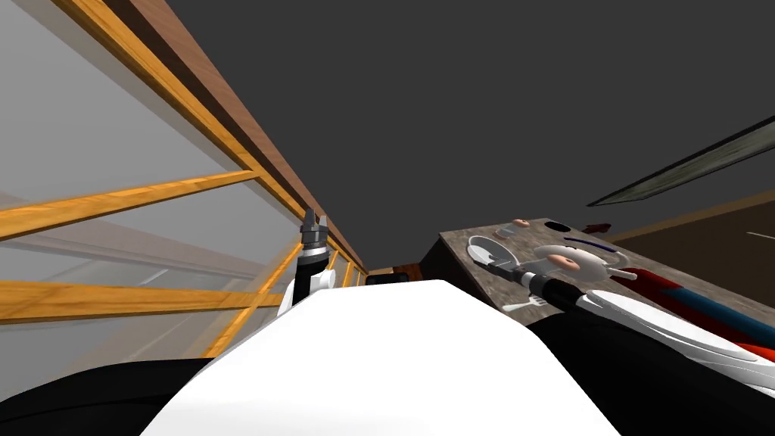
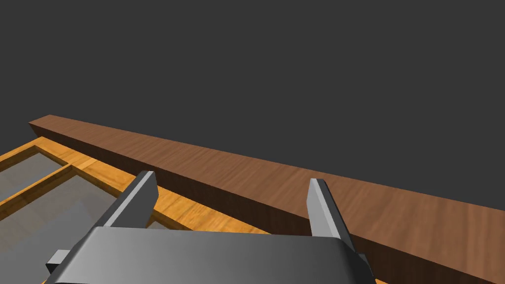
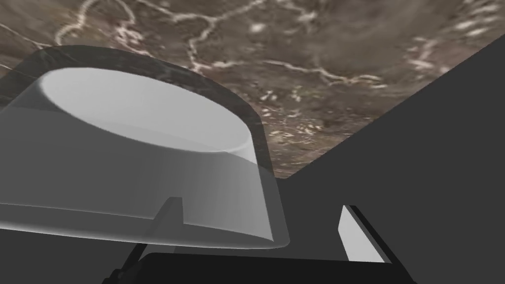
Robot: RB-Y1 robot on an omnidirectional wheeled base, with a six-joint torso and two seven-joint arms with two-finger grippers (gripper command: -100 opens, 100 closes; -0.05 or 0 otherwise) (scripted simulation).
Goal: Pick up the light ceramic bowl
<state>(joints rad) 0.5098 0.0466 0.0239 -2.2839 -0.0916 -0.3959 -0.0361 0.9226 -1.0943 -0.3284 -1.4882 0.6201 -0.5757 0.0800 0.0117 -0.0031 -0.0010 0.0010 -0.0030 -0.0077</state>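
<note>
Head view is showing a big window (image 1: 113, 227) with an orange wooden frame spreading across my left side, and a brown marbled desk (image 1: 533, 236) is standing on my right. My left end effector (image 1: 313, 221) is pointing upward beside the window frame, its fingers standing wide apart and holding nothing. The light grey bowl (image 1: 481, 247) is sitting upright on the desk near its left edge, and my right end effector (image 1: 497, 266) is reaching in at its rim. Right wrist view is showing that end effector open and gripping nothing: one finger (image 3: 170, 212) is showing through the bowl's wall, the other (image 3: 362, 236) is standing outside it with a gap, so the wall is lying between them. Just right of the bowl a white rounded object (image 1: 579, 261) is resting, which I cannot identify. A white fork (image 1: 522, 305) is lying at the desk's near edge, and a small pinkish piece (image 1: 521, 223) is sitting at the far edge.
</note>
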